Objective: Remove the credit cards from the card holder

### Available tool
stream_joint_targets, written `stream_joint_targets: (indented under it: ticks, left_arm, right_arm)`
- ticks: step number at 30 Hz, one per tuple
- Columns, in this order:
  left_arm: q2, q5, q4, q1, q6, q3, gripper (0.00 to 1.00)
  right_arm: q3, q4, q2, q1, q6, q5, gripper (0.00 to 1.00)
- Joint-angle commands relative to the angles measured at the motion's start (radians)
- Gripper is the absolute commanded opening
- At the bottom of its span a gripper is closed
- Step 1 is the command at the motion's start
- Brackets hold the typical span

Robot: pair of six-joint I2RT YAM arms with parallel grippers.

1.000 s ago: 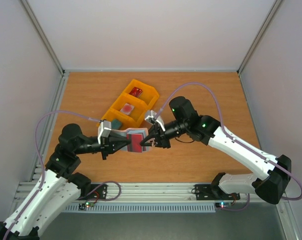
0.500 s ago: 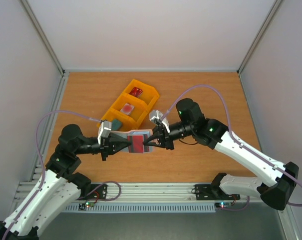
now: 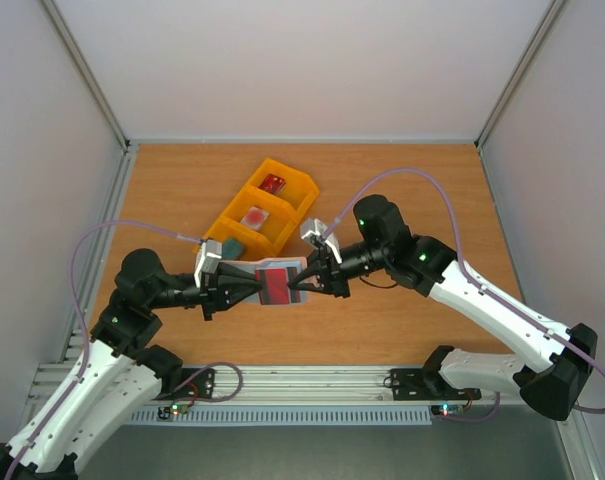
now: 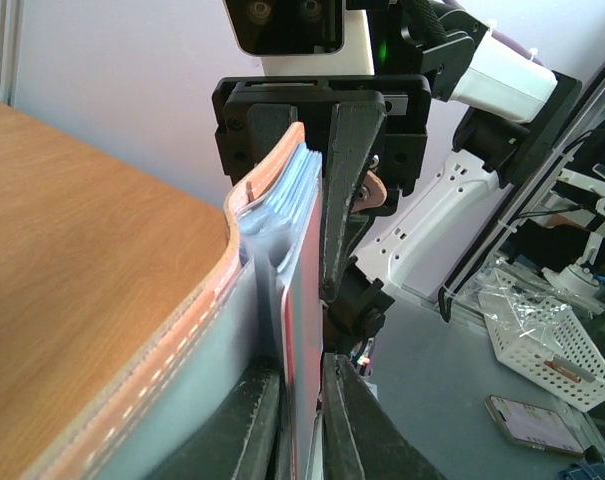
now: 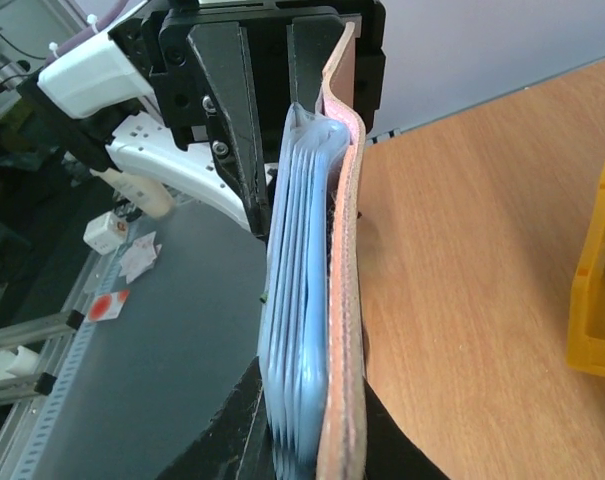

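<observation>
Wood surface [image 3: 422, 190] below, yellow tray [image 3: 298, 177] at its back-left holding a dark red card [image 3: 273, 183] far, a pink-white card [image 3: 255, 216] in the middle, a teal card [image 3: 233, 243] near. Just in front of the tray, both hands are at the holder: left fingers around the edge of a red card in it, right hand [image 3: 300, 284] clamped on the opposite end. Holder sits between them, and a red card [image 3: 275, 285] shows on its upper face.
</observation>
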Motion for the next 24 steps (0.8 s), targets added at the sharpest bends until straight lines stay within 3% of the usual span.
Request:
stream_joint_targets:
  ticks: [1, 6, 15, 20, 24]
  left_arm:
    - [-0.010, 0.003, 0.027, 0.003, -0.005, 0.011, 0.14]
    - [-0.009, 0.018, 0.042, 0.003, 0.005, 0.010, 0.00]
    - [-0.013, 0.034, 0.020, 0.007, 0.009, 0.017, 0.05]
    - [-0.009, 0.041, 0.018, 0.010, 0.010, 0.017, 0.16]
    - [-0.012, 0.045, 0.018, 0.013, 0.010, 0.016, 0.10]
  right_arm:
    - [0.030, 0.025, 0.000, -0.002, 0.002, -0.051, 0.01]
    - [0.040, 0.017, 0.006, -0.002, 0.002, -0.064, 0.01]
    - [0.037, -0.027, -0.016, -0.002, -0.030, -0.050, 0.01]
    - [0.040, -0.040, -0.025, -0.002, -0.039, -0.054, 0.01]
    - [0.043, -0.041, -0.025, -0.002, -0.040, -0.067, 0.01]
